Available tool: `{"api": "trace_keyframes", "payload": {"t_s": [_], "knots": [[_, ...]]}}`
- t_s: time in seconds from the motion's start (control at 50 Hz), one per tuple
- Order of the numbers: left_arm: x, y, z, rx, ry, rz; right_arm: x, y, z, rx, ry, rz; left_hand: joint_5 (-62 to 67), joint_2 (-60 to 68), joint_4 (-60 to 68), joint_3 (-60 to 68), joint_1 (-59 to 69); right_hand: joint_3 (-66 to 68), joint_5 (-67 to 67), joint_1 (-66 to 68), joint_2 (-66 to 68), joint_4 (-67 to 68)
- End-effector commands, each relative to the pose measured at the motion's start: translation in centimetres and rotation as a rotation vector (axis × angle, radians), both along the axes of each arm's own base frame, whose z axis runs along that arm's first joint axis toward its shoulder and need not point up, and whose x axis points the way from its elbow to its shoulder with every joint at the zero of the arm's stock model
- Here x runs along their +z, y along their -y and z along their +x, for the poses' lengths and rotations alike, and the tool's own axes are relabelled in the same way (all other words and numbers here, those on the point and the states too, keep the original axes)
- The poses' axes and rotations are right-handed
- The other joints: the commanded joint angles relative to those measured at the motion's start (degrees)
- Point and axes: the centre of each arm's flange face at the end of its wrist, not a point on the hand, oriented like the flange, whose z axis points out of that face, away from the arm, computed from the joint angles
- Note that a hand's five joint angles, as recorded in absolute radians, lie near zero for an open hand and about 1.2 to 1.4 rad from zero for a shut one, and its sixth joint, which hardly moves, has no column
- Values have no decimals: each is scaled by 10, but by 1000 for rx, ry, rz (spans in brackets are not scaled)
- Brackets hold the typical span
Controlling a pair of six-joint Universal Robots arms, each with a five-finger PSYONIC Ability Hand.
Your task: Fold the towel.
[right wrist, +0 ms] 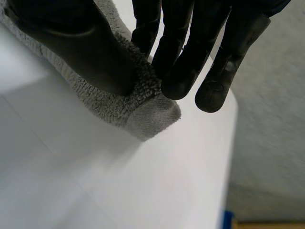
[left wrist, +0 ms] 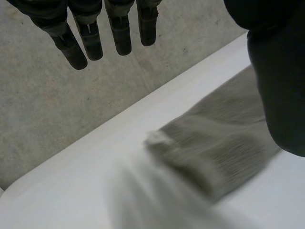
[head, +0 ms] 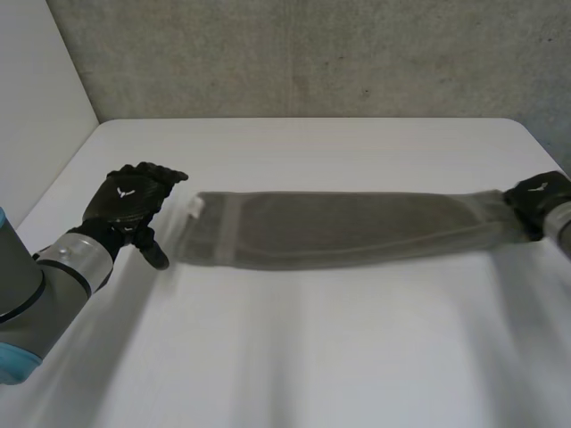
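Left hand [head: 132, 201]: open, empty, just beside one end of the towel [head: 348, 227]. Right hand [head: 535, 198]: pinching the other end. Towel: long strip lying across the surface [head: 312, 357]. Advice: the left should take its end squarely, then match the ends.

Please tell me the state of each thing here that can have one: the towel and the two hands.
towel: laid out as a long narrow band across the table, one end pinched, the other end free.
left hand: open, fingers straight, holding nothing, beside the towel's free end.
right hand: shut on the towel's other end, pinching it between thumb and fingers.
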Motion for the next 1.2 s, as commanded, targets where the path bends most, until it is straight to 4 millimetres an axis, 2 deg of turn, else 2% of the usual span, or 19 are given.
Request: {"api": "trace_keyframes", "payload": {"t_s": [0.02, 0.1, 0.18, 0.2, 0.24, 0.26, 0.3, 0.32, 0.4, 0.52, 0.56, 0.58, 0.6, 0.62, 0.66, 0.8, 0.9, 0.98, 1.2], "knots": [[11, -1, 0, 1, -6, -35, 28, 19, -24, -37, -151, -71, -112, -33, -36, -26, -39, 35, 34, 43, 53, 31], [21, 1, -1, 1, -13, -68, 48, 15, 10, 24, -104, -141, -114, -35, -37, -28, -41, 35, 34, 43, 53, 31], [29, 2, -5, -8, -20, -94, 88, -14, 94, 204, 20, -278, -114, -35, -37, -28, -41, 35, 34, 43, 53, 31], [33, 4, -7, -13, -30, -107, 88, -14, 94, 205, 20, -279, -114, -35, -37, -28, -41, 35, 34, 43, 53, 31], [38, 5, -10, -17, -44, -118, 101, -46, 156, 360, 69, -371, -114, -35, -37, -28, -41, 35, 34, 43, 53, 31], [43, 6, -13, -19, -62, -128, 101, -46, 156, 360, 69, -372, -114, -35, -37, -28, -41, 35, 34, 43, 53, 31], [48, 6, -17, -18, -81, -135, 102, -84, 211, 514, 104, -456, -114, -35, -37, -28, -41, 35, 34, 43, 53, 31], [53, 8, -19, -10, -97, -148, 102, -84, 212, 515, 104, -456, -114, -35, -37, -28, -41, 35, 34, 43, 53, 31], [58, 11, -21, 11, -109, -159, 61, -134, 272, 723, 92, -465, -114, -35, -37, -28, -41, 35, 34, 43, 53, 31], [52, 10, -32, 2, -106, -147, -7, -184, 309, 979, 7, -392, -112, -33, -36, -26, -39, 35, 34, 43, 53, 31], [48, 10, -36, -7, -104, -138, -23, -187, 311, 998, -23, -374, -112, -33, -36, -26, -39, 35, 34, 43, 53, 31], [44, 9, -37, -11, -100, -127, -32, -187, 311, 1001, -48, -365, -112, -33, -36, -26, -39, -217, -219, -210, -199, -221], [41, 9, -38, -14, -98, -119, -32, -187, 311, 1001, -48, -365, -112, -33, -36, -26, -39, -220, -221, -212, -202, -224], [41, 9, -38, -14, -98, -119, -38, -186, 310, 994, -61, -357, -112, -33, -36, -26, -39, -511, -513, -504, -493, -515], [33, 10, -39, -13, -93, -98, -39, -184, 308, 977, -64, -352, -112, -33, -36, -26, -39, -665, -666, -657, -647, -669], [21, 11, -40, -14, -82, -69, -9, -178, 300, 882, 65, -323, -112, -33, -36, -26, -39, -665, -666, -657, -647, -669], [21, 10, -44, -28, -84, -72, 52, -147, 254, 699, 327, -275, -112, -33, -36, -26, -39, -665, -666, -657, -647, -669], [21, 7, -48, -38, -84, -71, 64, -139, 228, 619, 395, -231, -112, -33, -36, -26, -39, -665, -666, -657, -647, -669], [20, -3, -59, -78, -83, -68, 16, -122, 152, 383, 351, 44, -112, -33, -36, -26, -39, -563, -564, -556, -545, -567]]}}
